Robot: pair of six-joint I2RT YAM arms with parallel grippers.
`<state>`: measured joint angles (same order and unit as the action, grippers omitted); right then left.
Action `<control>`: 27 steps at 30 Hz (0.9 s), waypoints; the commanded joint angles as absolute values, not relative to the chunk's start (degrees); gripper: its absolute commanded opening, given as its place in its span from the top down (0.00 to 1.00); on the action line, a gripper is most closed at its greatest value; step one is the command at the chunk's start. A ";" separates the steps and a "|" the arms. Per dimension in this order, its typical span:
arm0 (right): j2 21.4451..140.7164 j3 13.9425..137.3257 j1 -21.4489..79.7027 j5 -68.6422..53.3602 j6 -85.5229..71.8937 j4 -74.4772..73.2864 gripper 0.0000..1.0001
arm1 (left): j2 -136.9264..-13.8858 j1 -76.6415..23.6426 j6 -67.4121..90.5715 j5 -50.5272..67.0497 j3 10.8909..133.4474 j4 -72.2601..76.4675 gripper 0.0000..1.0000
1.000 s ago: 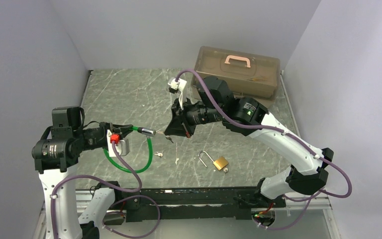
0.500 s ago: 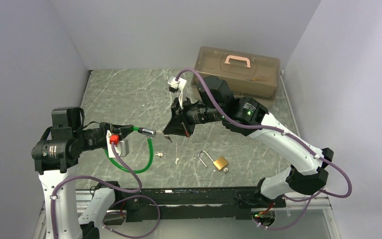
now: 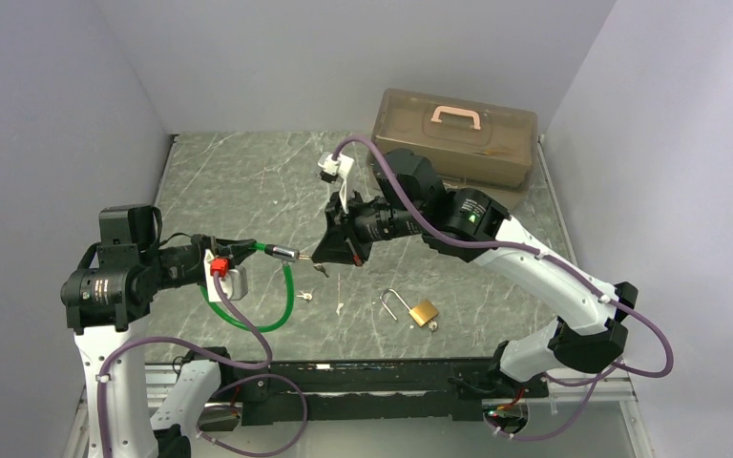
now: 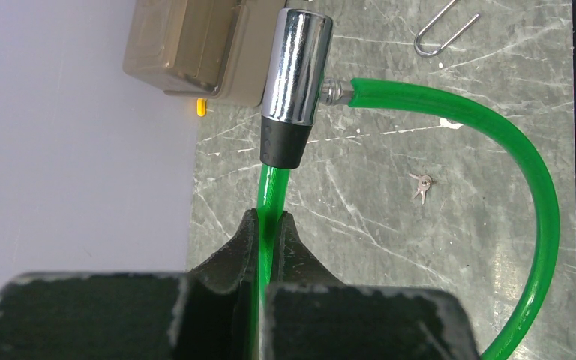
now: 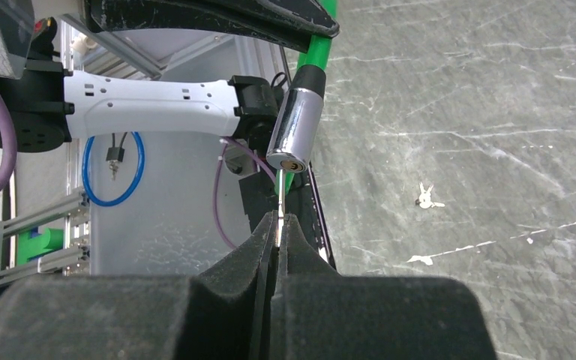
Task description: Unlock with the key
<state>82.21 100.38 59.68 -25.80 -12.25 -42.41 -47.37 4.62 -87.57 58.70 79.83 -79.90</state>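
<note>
Over grey marble tabletop (image 3: 239, 181), left of centre, the green cable lock (image 4: 294, 67) is being clamped by the left gripper (image 4: 270, 223) while the key (image 5: 280, 196) is being pinched at its keyhole by the right gripper (image 5: 277, 225).

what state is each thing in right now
left gripper, shut on the cable lock
right gripper, shut on the key
key, tip at the cylinder's keyhole, depth unclear
cable lock, cable end seated in its cylinder
padlock, shackle open, lying on the table
box, lid shut
spare keys, loose on the table
</note>
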 commanded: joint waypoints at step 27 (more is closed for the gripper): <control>81.78 98.61 59.61 -23.86 -12.55 -38.47 1.00 | -46.74 4.57 -89.14 63.50 81.92 -79.89 1.00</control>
